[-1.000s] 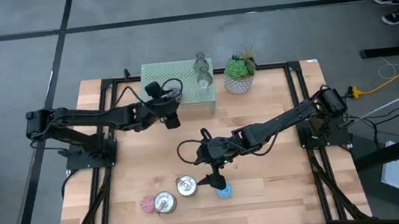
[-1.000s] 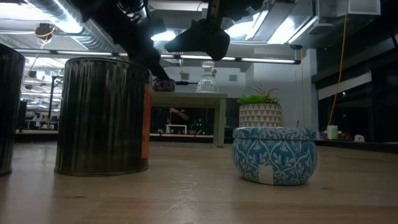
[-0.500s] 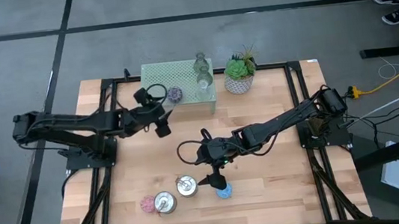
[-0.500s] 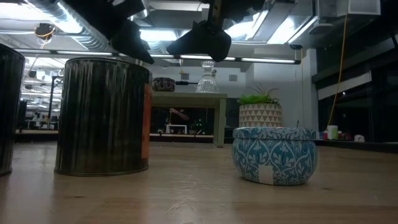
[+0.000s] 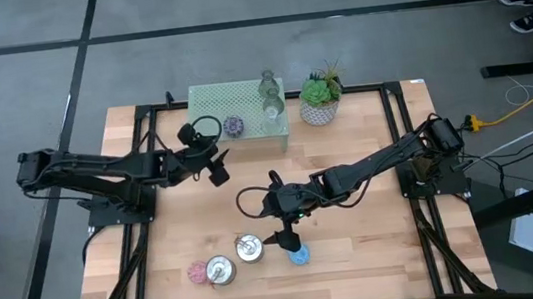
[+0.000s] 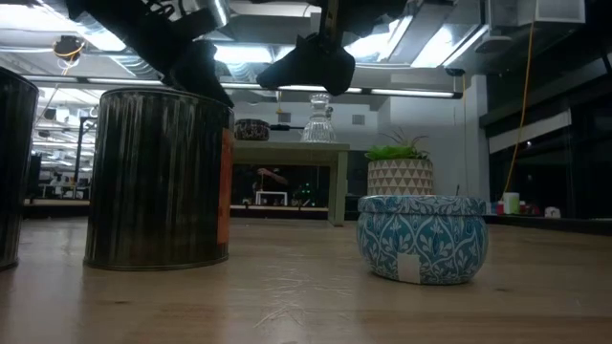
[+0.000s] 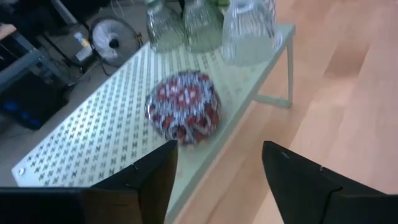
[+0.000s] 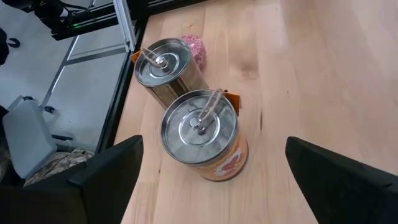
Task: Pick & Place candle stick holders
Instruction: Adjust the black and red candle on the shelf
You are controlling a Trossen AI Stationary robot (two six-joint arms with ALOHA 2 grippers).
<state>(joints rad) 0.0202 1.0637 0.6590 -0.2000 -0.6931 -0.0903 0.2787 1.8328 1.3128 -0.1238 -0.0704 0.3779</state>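
Note:
A purple patterned holder (image 7: 183,115) stands on its base on the mint-green mesh stand (image 7: 93,149), with three clear glass holders (image 7: 202,22) farther along the stand. My left gripper (image 7: 217,183) is open, just off the stand's near left side (image 5: 216,167), and touches nothing. My right gripper (image 8: 214,180) hangs open over the table's near middle (image 5: 284,236). Below it stand two silver tins (image 8: 199,134) (image 8: 163,62) and a pink holder (image 8: 196,46). A blue patterned holder (image 5: 300,255) sits on the table just right of it.
A green plant in a white pot (image 5: 321,98) stands right of the stand (image 5: 206,106) at the far edge. The bare wooden table (image 5: 356,230) stretches between the stand and the near group of holders. A person's shoes (image 5: 532,8) show beyond the far right corner.
My left gripper has drawn back from the purple holder toward the table's left and near side and has rolled about its own axis. The purple holder stays on the stand.

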